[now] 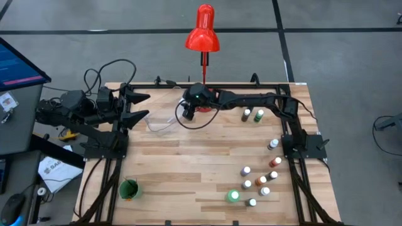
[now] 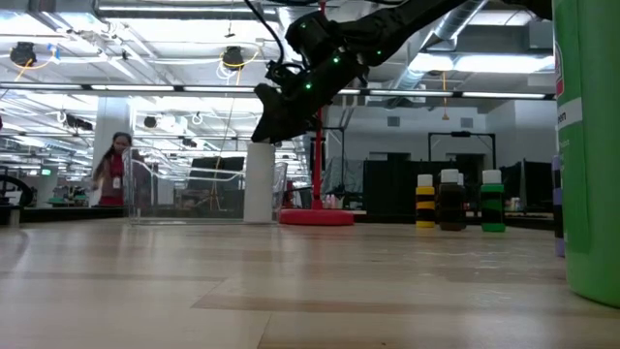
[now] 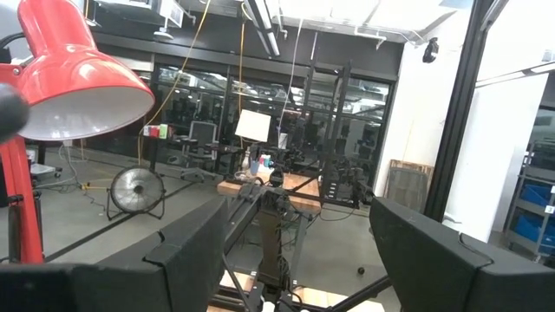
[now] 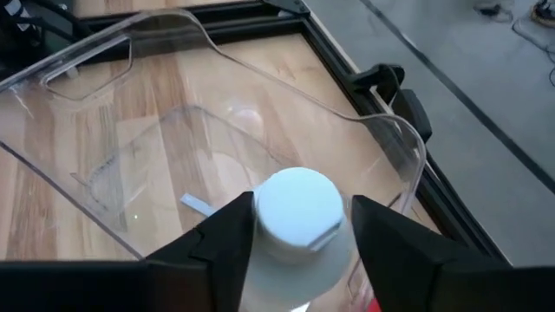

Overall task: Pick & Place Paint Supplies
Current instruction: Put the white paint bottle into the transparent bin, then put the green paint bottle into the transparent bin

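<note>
The right arm reaches across the top of the table in the high view, and the right gripper [image 1: 186, 112] hangs just left of the base of the red desk lamp [image 1: 202, 30], over the right end of a clear plastic container [image 1: 161, 123] that lies in the upper middle of the wooden table [image 1: 188, 169]. In the right wrist view, a white-capped paint bottle [image 4: 299, 217] stands between the two dark fingers [image 4: 221, 238] of this gripper, low in the centre of the frame, just inside the transparent wall of the container. The fingers are a little apart and stand close on both sides of the white cap; I cannot tell if they still press on it or already let it free.

The left gripper [image 1: 139, 105] waits at the upper left of the high view, near the left edge of the table. In the left wrist view its fingers [image 3: 186, 251] are wide apart with nothing between them, and the red lamp shade fills the upper left corner.

The other paint bottles are on the right side of the high view: two bottles [image 1: 252, 115] in the upper right beside the right arm, and a loose group of bottles [image 1: 260, 181] in the lower right, with one more [image 1: 272, 144] between them near the right edge. A green cup [image 1: 129, 189] sits in the lower left. In the low view, three bottles [image 2: 459, 201] stand in a row right of centre, and a person [image 2: 112, 170] is far back at the left.
</note>
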Robot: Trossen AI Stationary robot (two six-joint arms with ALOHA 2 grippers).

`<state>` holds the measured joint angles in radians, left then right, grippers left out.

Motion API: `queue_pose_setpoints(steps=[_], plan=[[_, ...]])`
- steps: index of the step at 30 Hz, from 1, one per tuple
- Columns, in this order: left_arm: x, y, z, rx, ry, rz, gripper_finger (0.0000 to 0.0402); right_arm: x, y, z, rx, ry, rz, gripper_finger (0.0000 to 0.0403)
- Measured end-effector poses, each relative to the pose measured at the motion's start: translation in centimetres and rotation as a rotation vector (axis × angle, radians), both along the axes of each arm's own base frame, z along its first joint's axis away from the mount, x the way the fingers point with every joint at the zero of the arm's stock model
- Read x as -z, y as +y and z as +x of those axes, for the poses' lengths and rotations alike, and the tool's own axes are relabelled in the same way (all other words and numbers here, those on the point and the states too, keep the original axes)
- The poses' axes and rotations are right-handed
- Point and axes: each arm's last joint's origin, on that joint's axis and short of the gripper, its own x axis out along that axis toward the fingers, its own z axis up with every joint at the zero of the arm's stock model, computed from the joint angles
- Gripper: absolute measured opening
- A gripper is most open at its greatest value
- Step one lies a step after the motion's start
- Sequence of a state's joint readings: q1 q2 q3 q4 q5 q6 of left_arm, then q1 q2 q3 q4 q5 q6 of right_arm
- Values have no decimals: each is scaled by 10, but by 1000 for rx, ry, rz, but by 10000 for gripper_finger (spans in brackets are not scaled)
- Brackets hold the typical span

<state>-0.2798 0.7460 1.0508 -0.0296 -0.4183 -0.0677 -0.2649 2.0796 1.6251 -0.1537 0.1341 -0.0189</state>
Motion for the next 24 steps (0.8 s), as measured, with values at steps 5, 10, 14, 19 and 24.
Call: queue_pose_setpoints(steps=[5,10,14,19,24], plan=[[0,0,0,0,0,0,273,-15,0,2,-18,51,1,248],[0,0,0,0,0,0,273,-46,1,0,-73,115,-11,274],[0,0,0,0,0,0,273,-66,2,-2,-85,122,-24,276],[0,0,0,0,0,0,273,-67,3,-4,-86,149,-16,276],[0,0,0,0,0,0,273,-73,6,-13,-81,183,6,276]])
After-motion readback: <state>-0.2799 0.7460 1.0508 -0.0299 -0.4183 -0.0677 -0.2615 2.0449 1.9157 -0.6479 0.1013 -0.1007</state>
